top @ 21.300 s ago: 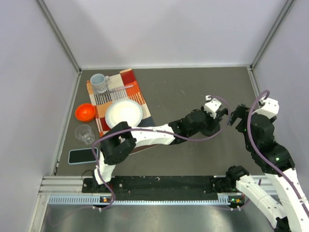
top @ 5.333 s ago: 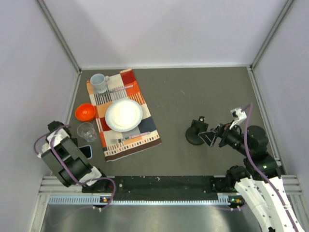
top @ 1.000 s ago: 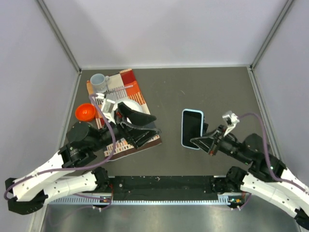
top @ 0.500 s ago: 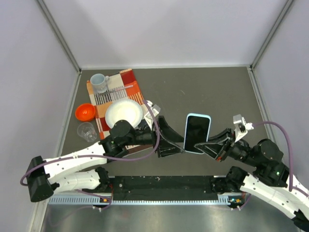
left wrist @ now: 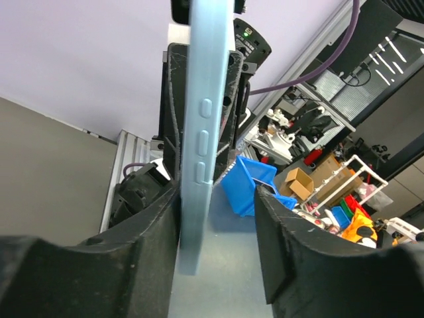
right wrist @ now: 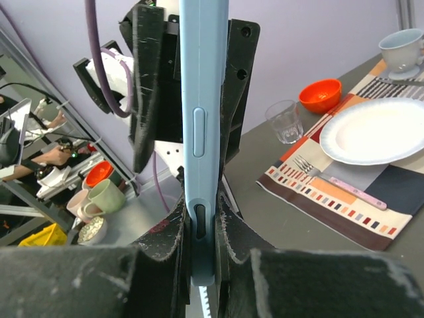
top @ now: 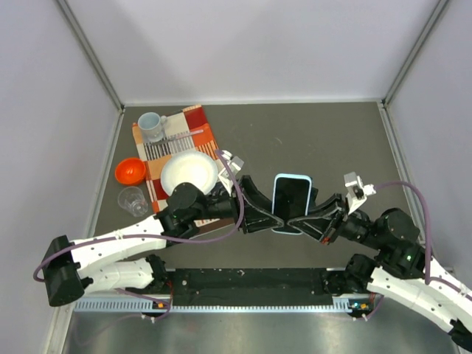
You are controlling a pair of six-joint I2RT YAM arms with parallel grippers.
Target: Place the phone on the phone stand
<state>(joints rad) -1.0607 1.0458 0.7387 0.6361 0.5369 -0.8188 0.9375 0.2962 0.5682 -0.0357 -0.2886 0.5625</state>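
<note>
- The slim smartphone with a black screen and light blue case (top: 291, 193) hangs over the middle of the table, screen up, where both arms can reach it.
- The right gripper (right wrist: 201, 218) is clamped tight on one edge and carries it. The left gripper (left wrist: 215, 195) straddles the opposite edge with a gap at one jaw, probably to steady it.
- The black phone stand is hidden.
- Count: one phone, two grippers. At far left are one white plate (top: 189, 174), one grey mug (top: 151, 125), one orange bowl (top: 130, 171) and one clear glass (top: 131, 201).

Phone (top: 290, 199) hemmed both sides by arms' jaws; placemat (top: 198, 119) with plate (top: 189, 173) crowds left; open tabletop (top: 324, 136) beyond.
</note>
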